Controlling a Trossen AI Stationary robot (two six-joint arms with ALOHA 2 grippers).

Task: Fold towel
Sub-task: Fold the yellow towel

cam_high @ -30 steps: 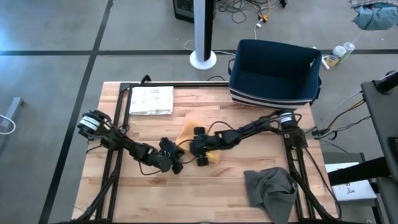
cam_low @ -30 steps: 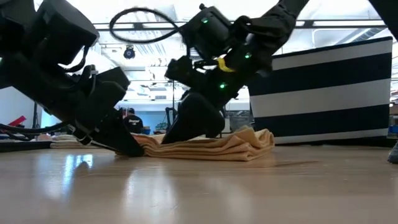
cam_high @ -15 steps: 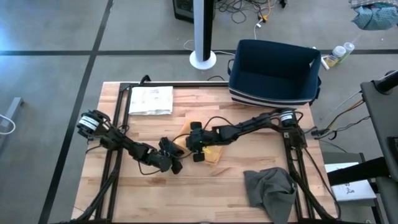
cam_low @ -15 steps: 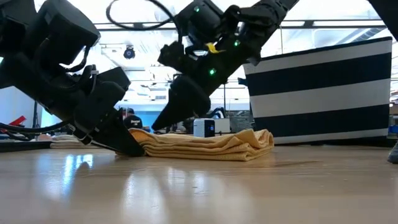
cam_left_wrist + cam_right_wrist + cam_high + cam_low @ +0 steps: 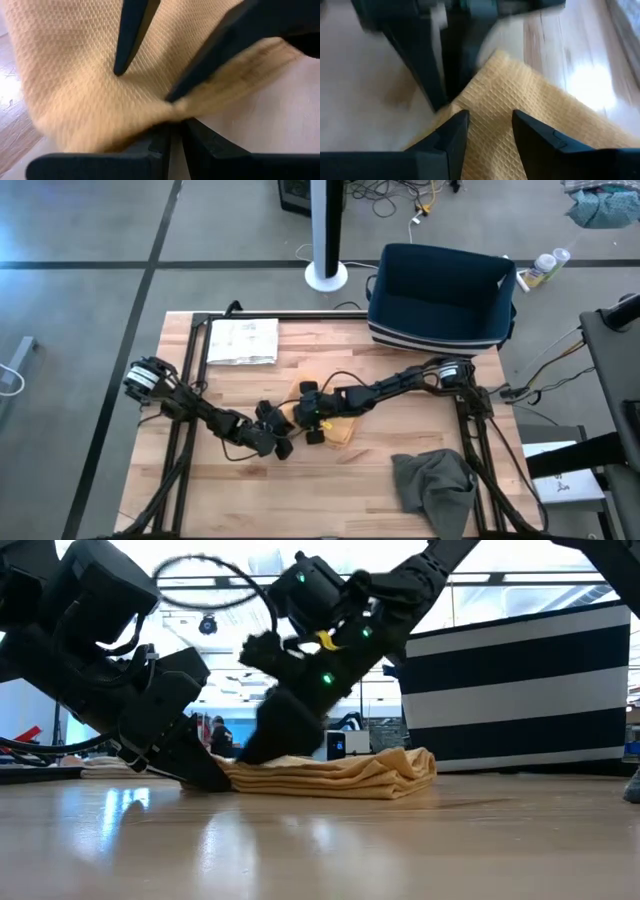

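Towel (image 5: 335,772): tan, waffle-weave, folded into a low stack near mid-table (image 5: 400,465), directly at and under both sets of jaws.

Left gripper (image 5: 205,775): tips down at table level against the towel's near corner; jaws nearly closed, pinching that folded corner between them, as seen in the left wrist view (image 5: 172,107).

Right gripper (image 5: 270,745): lowered onto the towel's top, just beside the left gripper's tips; jaws parted, fingers (image 5: 452,132) straddling the fabric surface with cloth visible in the gap; no fold seen clamped between them. Right fingertips also visible ahead of the left jaws, pressed onto the weave.

Elsewhere, well apart from both jaws: grey cloth (image 5: 435,485) near the right front table edge; white folded towel (image 5: 243,340) at the far left; navy striped bin (image 5: 442,295) at the far right edge.
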